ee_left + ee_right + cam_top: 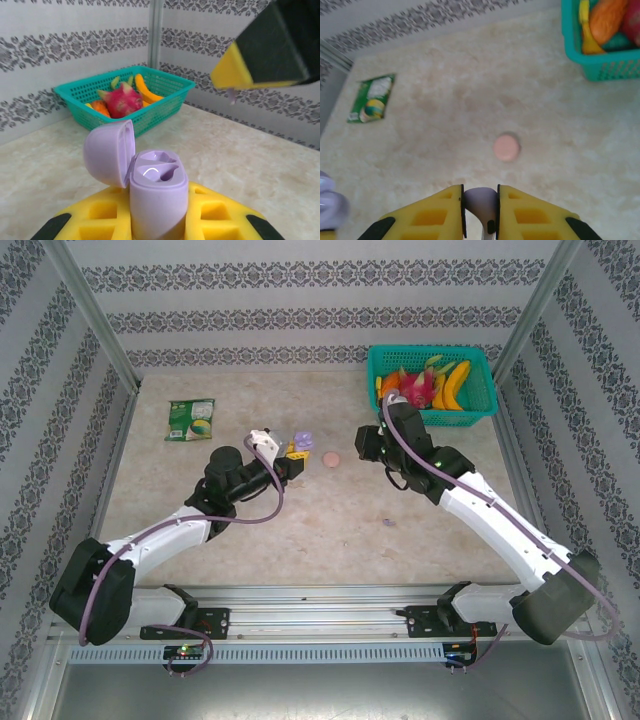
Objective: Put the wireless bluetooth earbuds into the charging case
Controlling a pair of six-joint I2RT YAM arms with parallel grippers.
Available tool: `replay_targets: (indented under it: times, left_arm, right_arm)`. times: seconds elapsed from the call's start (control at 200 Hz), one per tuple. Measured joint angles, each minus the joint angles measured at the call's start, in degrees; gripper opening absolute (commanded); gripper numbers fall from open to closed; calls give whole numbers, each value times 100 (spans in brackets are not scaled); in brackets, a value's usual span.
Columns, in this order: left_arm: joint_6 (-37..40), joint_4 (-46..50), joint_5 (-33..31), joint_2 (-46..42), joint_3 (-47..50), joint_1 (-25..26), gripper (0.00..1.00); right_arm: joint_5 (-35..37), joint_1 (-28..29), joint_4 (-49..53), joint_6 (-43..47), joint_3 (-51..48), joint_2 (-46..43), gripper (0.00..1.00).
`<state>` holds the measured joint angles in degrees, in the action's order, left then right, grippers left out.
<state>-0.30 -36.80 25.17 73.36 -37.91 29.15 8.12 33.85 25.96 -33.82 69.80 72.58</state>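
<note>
My left gripper (159, 212) (289, 456) is shut on the pale purple charging case (159, 192) (300, 439) and holds it upright. Its lid (109, 152) is swung open to the left, and both sockets look empty. My right gripper (481, 205) (362, 443) is shut on a pale purple earbud (481, 200). In the left wrist view that right gripper (235, 80) hangs above and to the right of the case, with the earbud's tip (231, 95) poking out below it. Another tiny purple piece (388, 523) lies on the table in front of the right arm.
A round pink case (507, 147) (332, 458) lies shut on the table between the two grippers. A teal basket (480, 405) (165, 92) of fruit stands at the back right. A green snack packet (190, 420) (371, 98) lies at the back left.
</note>
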Motion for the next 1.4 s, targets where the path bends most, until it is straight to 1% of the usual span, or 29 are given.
replay_targets:
  times: [0.13, 0.27, 0.445, 0.625, 0.764, 1.099, 1.404]
  left_arm:
    - [328, -52, -494, -42, 0, 55, 0]
    - [525, -343, -1025, -42, 0, 55, 0]
    - [610, -741, -1346, -35, -11, 76, 0]
    - [612, -957, -1314, 22, -129, 105, 0]
    - [610, -1021, -1119, 31, -210, 125, 0]
    - [612, -1016, -739, 68, -422, 203, 0]
    - [610, -1010, -673, 94, -476, 236, 0]
  right_arm:
    - [0, 205, -262, 94, 116, -2, 20]
    - [2, 479, -573, 214, 221, -2, 20]
    - [0, 686, -979, 337, 321, 0, 20]
    - [-20, 807, -1342, 431, 472, 33, 20]
    - [-87, 870, -1556, 470, 579, 131, 20]
    - [-308, 1121, -1858, 557, 634, 369, 20]
    - [-363, 1180, -1939, 557, 634, 496, 20]
